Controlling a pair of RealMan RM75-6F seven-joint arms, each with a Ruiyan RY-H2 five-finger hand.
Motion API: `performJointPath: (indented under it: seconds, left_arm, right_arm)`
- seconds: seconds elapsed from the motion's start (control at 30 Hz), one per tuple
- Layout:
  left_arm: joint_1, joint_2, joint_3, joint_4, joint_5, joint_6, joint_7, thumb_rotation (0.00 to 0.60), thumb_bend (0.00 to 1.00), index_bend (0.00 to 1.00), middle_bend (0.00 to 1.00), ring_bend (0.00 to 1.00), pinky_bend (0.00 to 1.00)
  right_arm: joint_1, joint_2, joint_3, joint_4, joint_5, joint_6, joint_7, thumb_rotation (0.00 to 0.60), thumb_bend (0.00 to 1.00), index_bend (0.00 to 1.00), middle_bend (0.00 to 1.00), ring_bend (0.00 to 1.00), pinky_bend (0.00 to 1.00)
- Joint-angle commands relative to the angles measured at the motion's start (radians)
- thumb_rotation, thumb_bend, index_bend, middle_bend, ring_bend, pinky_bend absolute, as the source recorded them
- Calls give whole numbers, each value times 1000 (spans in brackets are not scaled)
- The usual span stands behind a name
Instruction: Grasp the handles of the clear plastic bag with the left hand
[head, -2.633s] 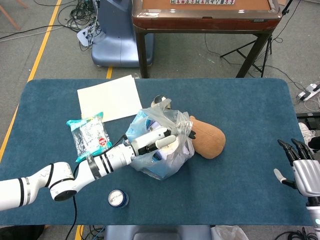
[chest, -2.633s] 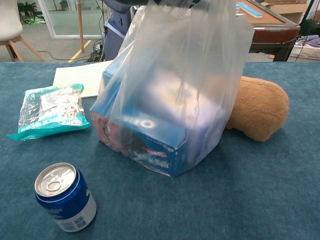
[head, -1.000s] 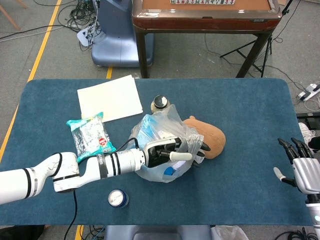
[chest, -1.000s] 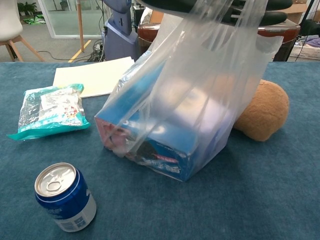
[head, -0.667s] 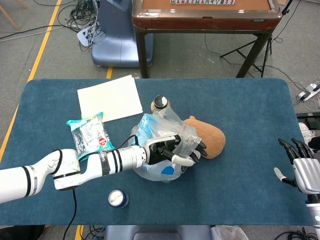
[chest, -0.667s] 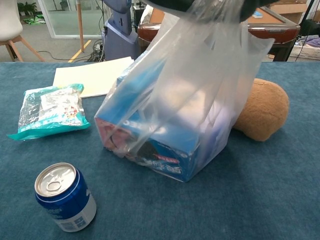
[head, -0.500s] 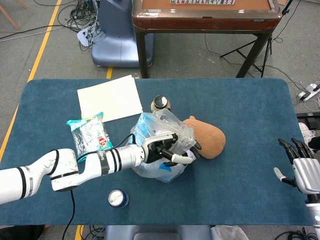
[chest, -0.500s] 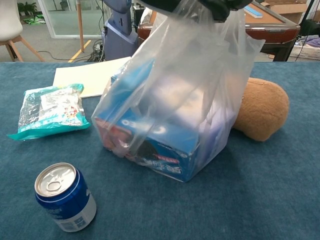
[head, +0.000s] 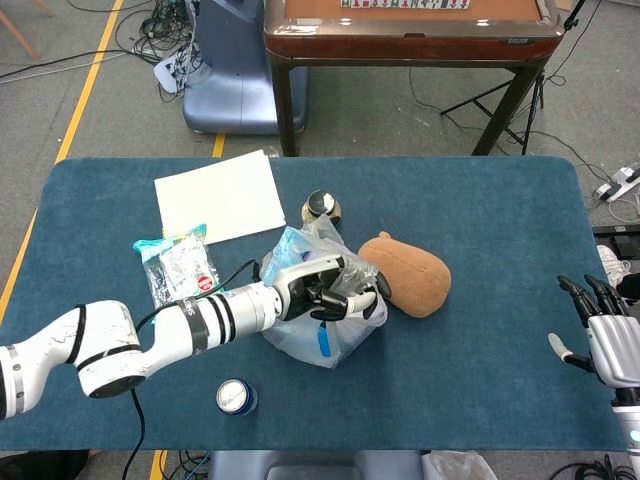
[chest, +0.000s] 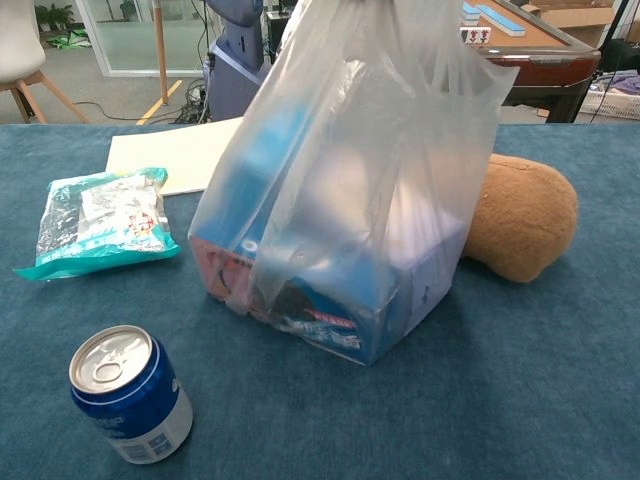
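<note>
The clear plastic bag (head: 318, 325) (chest: 350, 190) stands mid-table with a blue box and other packets inside. My left hand (head: 328, 290) is over its top, fingers curled around the gathered handles and pulling the plastic taut upward. In the chest view the bag's top runs out of frame, so the hand itself is hidden there. My right hand (head: 605, 338) hangs open over the table's right edge, far from the bag.
A brown plush toy (head: 408, 273) lies against the bag's right side. A blue can (head: 236, 396) stands near the front edge, a snack packet (head: 178, 270) and white paper (head: 220, 195) to the left, a small round jar (head: 320, 206) behind the bag.
The left hand's fingers have closed around the bag handles and drawn up, gathering the plastic taut. The right hand has not moved.
</note>
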Motion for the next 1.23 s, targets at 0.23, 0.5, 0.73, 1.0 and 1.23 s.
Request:
performJointPath:
  seconds: [0.23, 0.5, 0.73, 1.0, 1.23]
  left_arm:
    - [131, 96, -169, -36, -139, -51, 116, 600, 498, 447, 674, 941, 1000]
    - [289, 158, -354, -57, -212, -74, 184, 600, 498, 434, 675, 942, 1000]
    - [429, 176, -534, -80, -269, -116, 227, 600, 499, 427, 675, 942, 1000]
    - [537, 125, -708, -46, -355, -218, 313, 600, 497, 420, 675, 942, 1000]
    - [557, 77, -748, 14, -451, -284, 415, 600, 497, 418, 675, 941, 1000]
  right_arm:
    - [-3, 0, 2, 1, -1, 8, 4, 600, 307, 92, 212, 43, 97]
    - [-6, 1, 0, -7, -7, 15, -1, 600, 308, 92, 212, 43, 96]
    - [-6, 3, 0, -16, -12, 18, -8, 600, 308, 92, 212, 43, 96]
    - [1, 4, 5, -26, -9, 11, -19, 600, 308, 92, 212, 43, 96]
    - [9, 2, 6, -29, -6, -1, -25, 600, 308, 92, 213, 43, 97]
